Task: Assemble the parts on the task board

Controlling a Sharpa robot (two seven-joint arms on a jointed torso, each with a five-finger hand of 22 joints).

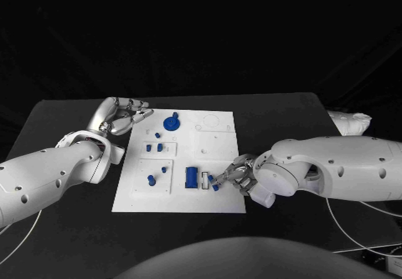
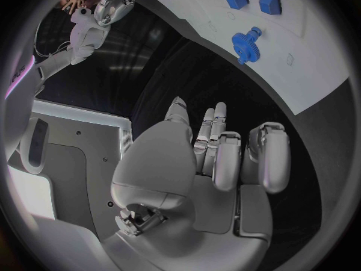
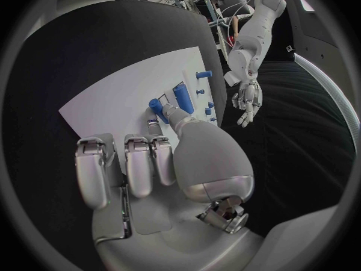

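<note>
Task board: right hand fingers pinch a blue part; left hand fingers loosely spread.

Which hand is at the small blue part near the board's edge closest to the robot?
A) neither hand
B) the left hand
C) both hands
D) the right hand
D: the right hand has its fingers on a small blue part at the near right of the task board, while the left hand sits at the board's far left corner, holding nothing.
</note>
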